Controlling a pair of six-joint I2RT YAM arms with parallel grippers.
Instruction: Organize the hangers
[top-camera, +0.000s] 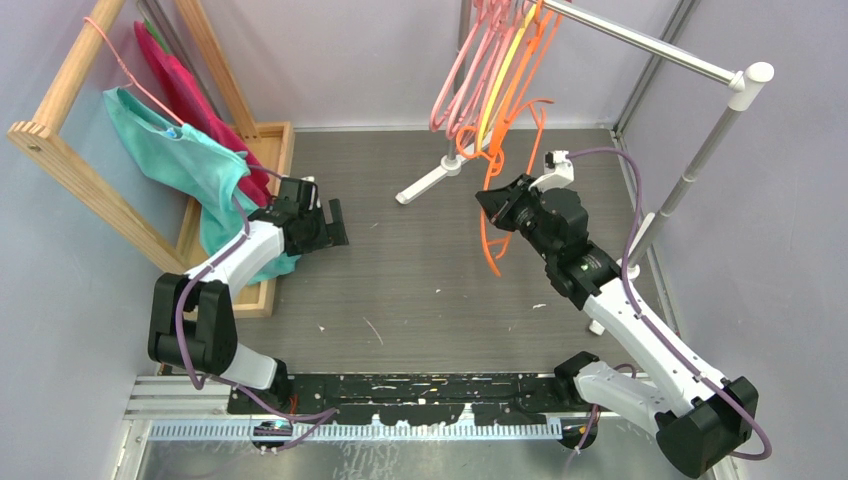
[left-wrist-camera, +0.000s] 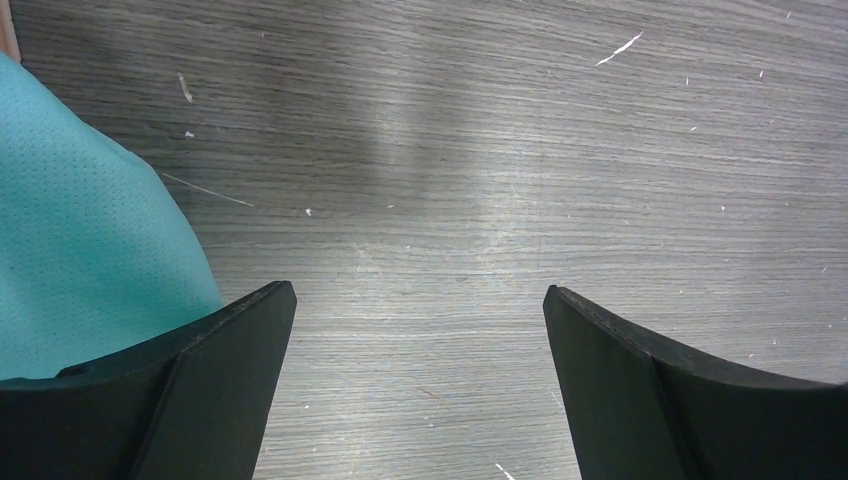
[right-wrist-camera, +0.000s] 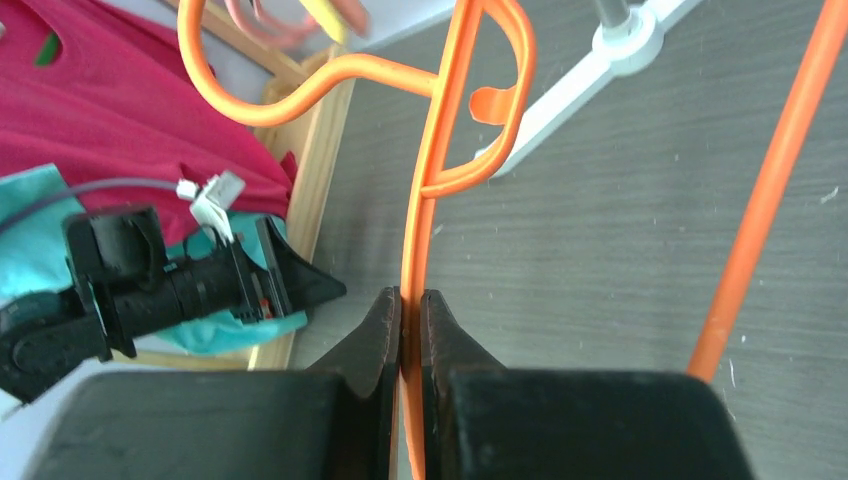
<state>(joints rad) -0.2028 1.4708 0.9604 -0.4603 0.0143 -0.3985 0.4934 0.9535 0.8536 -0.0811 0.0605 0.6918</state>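
Several bare hangers (top-camera: 490, 70), pink, yellow and orange, hang from the metal rail (top-camera: 640, 42) at the top right. My right gripper (top-camera: 497, 203) is shut on an orange hanger (top-camera: 490, 215) held in the air below the rail; in the right wrist view the gripper (right-wrist-camera: 411, 300) pinches its thin orange bar (right-wrist-camera: 425, 200), with the hook curving above. My left gripper (top-camera: 338, 222) is open and empty over the table by the teal cloth; in the left wrist view the gripper (left-wrist-camera: 420, 300) has its jaws wide apart over bare wood.
A wooden frame (top-camera: 70, 140) at the left carries a thin pink hanger with teal cloth (top-camera: 180, 150) and red cloth (top-camera: 185, 85). The rail's white foot (top-camera: 430, 180) lies on the table, its upright post (top-camera: 700, 160) at right. Teal cloth (left-wrist-camera: 90, 240) is beside my left jaw.
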